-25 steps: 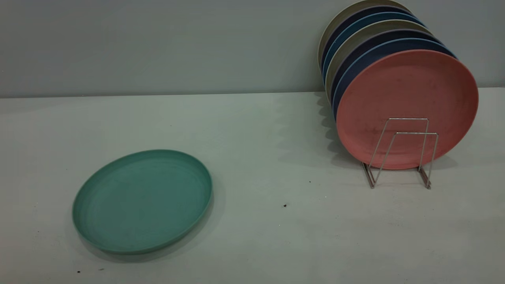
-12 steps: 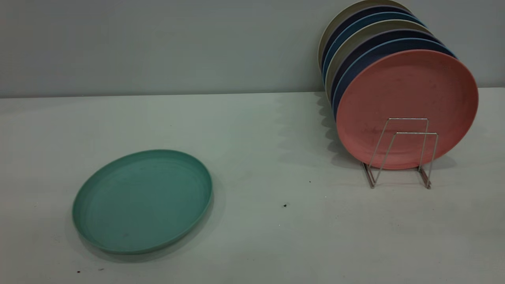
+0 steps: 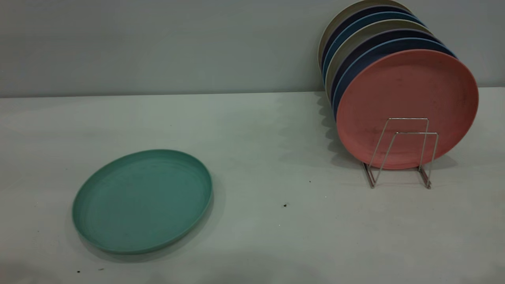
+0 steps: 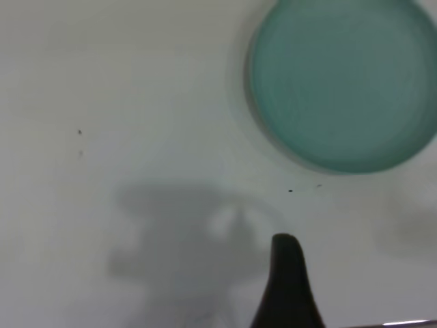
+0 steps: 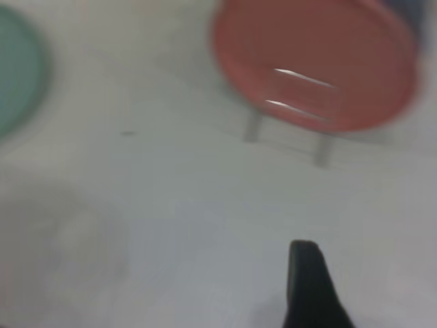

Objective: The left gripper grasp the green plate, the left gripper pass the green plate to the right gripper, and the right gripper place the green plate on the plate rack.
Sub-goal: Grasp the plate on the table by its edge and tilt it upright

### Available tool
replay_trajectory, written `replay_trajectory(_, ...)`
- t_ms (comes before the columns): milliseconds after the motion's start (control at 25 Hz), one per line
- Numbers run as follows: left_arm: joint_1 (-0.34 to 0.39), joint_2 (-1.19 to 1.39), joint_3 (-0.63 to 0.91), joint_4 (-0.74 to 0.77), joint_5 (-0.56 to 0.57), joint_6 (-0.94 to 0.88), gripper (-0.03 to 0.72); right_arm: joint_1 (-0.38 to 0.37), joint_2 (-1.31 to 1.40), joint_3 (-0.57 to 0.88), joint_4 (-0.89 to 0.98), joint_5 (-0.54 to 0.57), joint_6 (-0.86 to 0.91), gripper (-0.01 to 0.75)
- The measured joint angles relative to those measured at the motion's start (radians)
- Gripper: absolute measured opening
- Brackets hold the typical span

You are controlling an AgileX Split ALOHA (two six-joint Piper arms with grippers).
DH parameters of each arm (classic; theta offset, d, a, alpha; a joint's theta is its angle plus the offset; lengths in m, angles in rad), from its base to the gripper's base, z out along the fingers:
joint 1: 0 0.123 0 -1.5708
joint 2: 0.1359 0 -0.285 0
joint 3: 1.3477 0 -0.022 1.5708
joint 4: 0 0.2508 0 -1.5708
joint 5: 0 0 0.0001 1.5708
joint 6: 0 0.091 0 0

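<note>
The green plate (image 3: 142, 201) lies flat on the white table at the front left. It also shows in the left wrist view (image 4: 345, 82) and at the edge of the right wrist view (image 5: 17, 68). The plate rack (image 3: 400, 152) stands at the back right; its two front wire loops are free. It also shows in the right wrist view (image 5: 300, 92). Neither gripper shows in the exterior view. The left gripper shows one black finger (image 4: 287, 283) above bare table, short of the green plate. The right gripper shows one black finger (image 5: 307, 287) above bare table, short of the rack. Both hold nothing.
A pink plate (image 3: 408, 106) stands upright in the rack, with several blue, dark and beige plates (image 3: 367, 43) stacked behind it. A grey wall runs behind the table. Small dark specks (image 3: 285, 205) dot the table between plate and rack.
A faint shadow has spread along the table's front edge in the exterior view. The green plate and the rack have not moved.
</note>
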State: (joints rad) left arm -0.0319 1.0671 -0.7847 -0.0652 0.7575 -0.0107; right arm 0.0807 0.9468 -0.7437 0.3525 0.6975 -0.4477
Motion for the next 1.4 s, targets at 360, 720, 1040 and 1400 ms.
replay_trajectory(360,0.000,0.387,-0.065,0.000,-0.140,0.021,0.591,0.101,0.284,-0.011,0.459,-0.088,-0.379,0.459)
replay_trajectory(720,0.088,0.762,-0.229,-0.044,-0.169,0.102,0.591,0.330,0.529,-0.072,0.583,-0.124,-0.407,0.459)
replay_trajectory(1040,0.108,1.052,-0.399,-0.287,-0.203,0.375,0.591,0.358,0.576,-0.076,0.594,-0.159,-0.409,0.459)
replay_trajectory(1400,0.108,1.210,-0.448,-0.405,-0.233,0.478,0.557,0.358,0.576,-0.076,0.598,-0.181,-0.411,0.459)
